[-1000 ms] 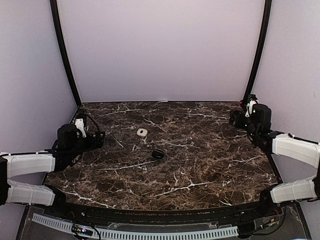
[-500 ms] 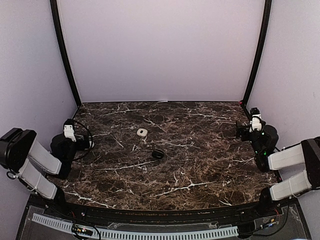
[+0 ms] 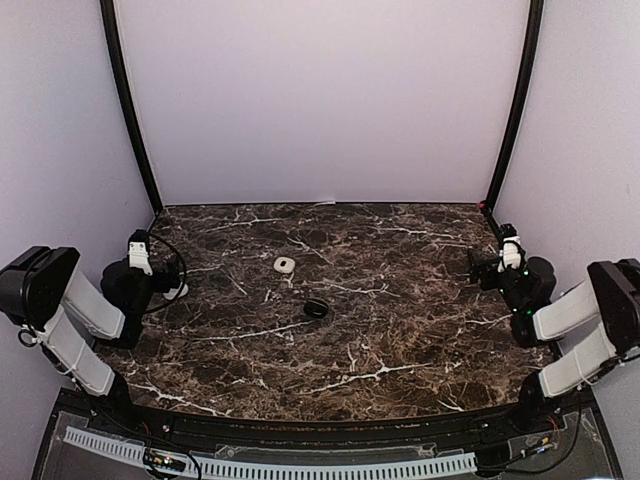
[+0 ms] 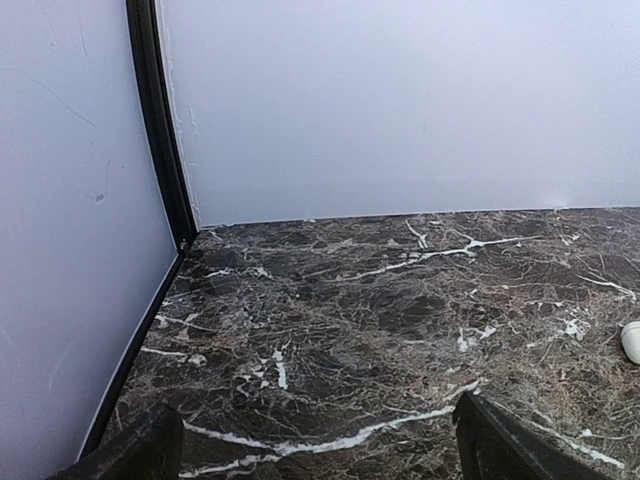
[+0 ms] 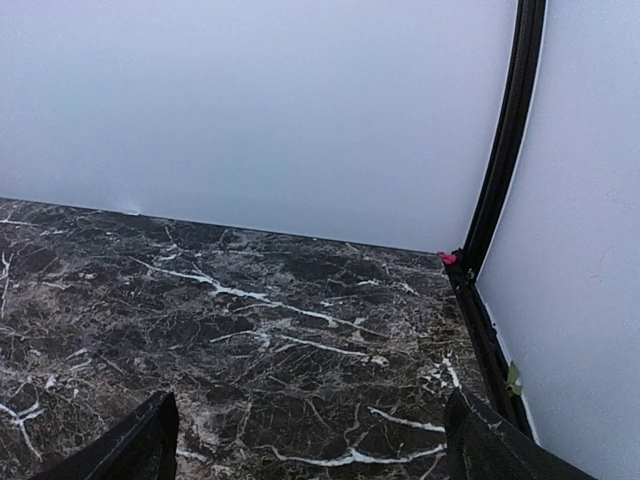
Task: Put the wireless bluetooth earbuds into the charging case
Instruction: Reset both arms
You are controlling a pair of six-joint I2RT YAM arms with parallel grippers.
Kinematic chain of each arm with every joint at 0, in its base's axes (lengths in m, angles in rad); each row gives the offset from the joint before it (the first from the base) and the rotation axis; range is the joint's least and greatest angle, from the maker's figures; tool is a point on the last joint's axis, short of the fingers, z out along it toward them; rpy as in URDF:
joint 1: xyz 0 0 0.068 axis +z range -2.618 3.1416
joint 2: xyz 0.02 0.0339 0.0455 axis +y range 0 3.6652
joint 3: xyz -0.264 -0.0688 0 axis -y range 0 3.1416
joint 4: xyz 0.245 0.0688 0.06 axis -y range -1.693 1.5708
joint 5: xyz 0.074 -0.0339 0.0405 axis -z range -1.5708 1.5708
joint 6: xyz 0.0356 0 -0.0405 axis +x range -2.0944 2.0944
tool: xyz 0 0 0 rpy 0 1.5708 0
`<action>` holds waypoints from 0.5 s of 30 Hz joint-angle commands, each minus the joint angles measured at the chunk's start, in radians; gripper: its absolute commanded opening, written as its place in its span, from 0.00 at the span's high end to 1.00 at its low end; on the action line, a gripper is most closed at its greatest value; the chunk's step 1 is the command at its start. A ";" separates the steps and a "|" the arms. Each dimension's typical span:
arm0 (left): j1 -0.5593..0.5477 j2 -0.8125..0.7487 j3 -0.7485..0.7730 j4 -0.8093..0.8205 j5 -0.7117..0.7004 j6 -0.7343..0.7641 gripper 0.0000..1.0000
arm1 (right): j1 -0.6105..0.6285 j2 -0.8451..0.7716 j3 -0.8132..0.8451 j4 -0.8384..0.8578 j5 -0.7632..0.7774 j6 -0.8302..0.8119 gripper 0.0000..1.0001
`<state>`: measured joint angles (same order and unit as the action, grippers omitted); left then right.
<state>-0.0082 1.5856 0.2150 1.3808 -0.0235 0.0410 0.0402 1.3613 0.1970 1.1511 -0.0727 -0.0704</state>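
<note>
Dark marble table between pale walls.
The table (image 3: 400, 330) was dark brown marble with thin white veins. The walls (image 3: 320, 100) were plain pale lilac, edged by black posts (image 3: 128, 110). The left arm (image 3: 90, 308) and right arm (image 3: 565, 312) were white with black joints. A small white object (image 3: 284, 264) and a small black object (image 3: 316, 308) showed against the marble, and a pink fleck (image 5: 446, 258) marked a corner.

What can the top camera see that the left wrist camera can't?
Only the top view shows the left arm, the right arm and a small black item mid-table. Only the left wrist view shows the left end effector up close, fingers spread wide, nothing between them. Both show the marble table, the back wall and, likely, the same small white item, cut off at the wrist view's right edge.
</note>
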 commanded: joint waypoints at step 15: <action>0.008 -0.011 0.006 0.016 0.019 -0.007 0.01 | -0.029 0.175 0.023 0.161 0.078 0.070 0.01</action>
<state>-0.0044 1.5856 0.2150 1.3808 -0.0147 0.0395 0.0128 1.5406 0.2039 1.2736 0.0078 -0.0025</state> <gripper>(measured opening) 0.991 0.993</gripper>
